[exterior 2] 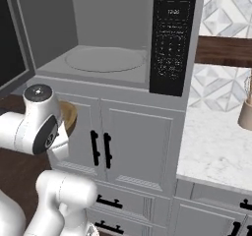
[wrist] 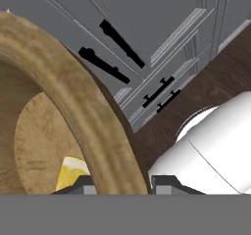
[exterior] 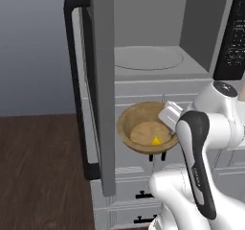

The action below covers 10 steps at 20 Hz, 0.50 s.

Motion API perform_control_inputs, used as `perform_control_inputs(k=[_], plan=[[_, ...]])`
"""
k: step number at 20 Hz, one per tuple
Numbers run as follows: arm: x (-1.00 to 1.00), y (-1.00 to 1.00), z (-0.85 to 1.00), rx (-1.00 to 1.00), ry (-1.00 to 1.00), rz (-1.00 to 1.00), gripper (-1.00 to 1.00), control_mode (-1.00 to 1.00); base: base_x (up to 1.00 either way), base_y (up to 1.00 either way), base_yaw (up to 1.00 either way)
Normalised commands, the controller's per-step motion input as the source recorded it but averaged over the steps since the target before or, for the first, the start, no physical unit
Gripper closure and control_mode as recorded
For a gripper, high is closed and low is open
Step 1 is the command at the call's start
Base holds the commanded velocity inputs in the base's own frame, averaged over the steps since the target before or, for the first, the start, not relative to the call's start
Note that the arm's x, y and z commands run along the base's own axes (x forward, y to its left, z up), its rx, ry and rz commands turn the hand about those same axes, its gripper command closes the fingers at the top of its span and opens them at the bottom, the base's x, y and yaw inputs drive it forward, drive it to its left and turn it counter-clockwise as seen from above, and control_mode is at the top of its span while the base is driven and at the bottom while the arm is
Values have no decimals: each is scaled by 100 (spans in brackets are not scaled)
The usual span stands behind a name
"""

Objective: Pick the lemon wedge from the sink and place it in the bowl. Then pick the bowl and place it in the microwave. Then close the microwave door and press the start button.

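Lemon wedge [exterior: 156,140] lying on the tan floor of the bowl [exterior: 139,123], toward the rim nearest the gripper [wrist: 116,182]. Bowl carried in the air, tilted so its mouth faces the left base camera, in front of the panelled cabinet doors [exterior 2: 135,144] and below the microwave [exterior: 158,32]. Clamped at its right rim: in the hand view, one fingertip [wrist: 78,184] inside the wall beside the wedge, the other outside, wooden rim between them. Gripped, then, on the bowl's edge; no gap seen.

Key relation: microwave cavity straight above the bowl, its pale floor and round turntable [exterior 2: 106,59] a clear step higher than the bowl's top rim. Opening faces the robot; bowl hangs just forward of the cabinet face and under the lip. Next move judged to call for a lift first, then a push inward over the turntable, levelling the bowl on the way.

Microwave door [exterior: 98,80] swung wide open to the left, edge-on to the left base camera, black bar handle [exterior: 76,85] on its outer side. Well clear of the bowl's likely path upward.

Risk, as a judgement: wedge sliding out while tilted; far rim catching the cavity lip if raised too little.
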Motion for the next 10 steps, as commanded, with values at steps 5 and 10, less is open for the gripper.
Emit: perform_control_inputs(k=[5, 10], plan=[[0, 0, 0, 0, 0, 0, 100, 100, 61, 1, -2], [0, 0, 0, 0, 0, 0, 100, 100, 23, 0, 0]])
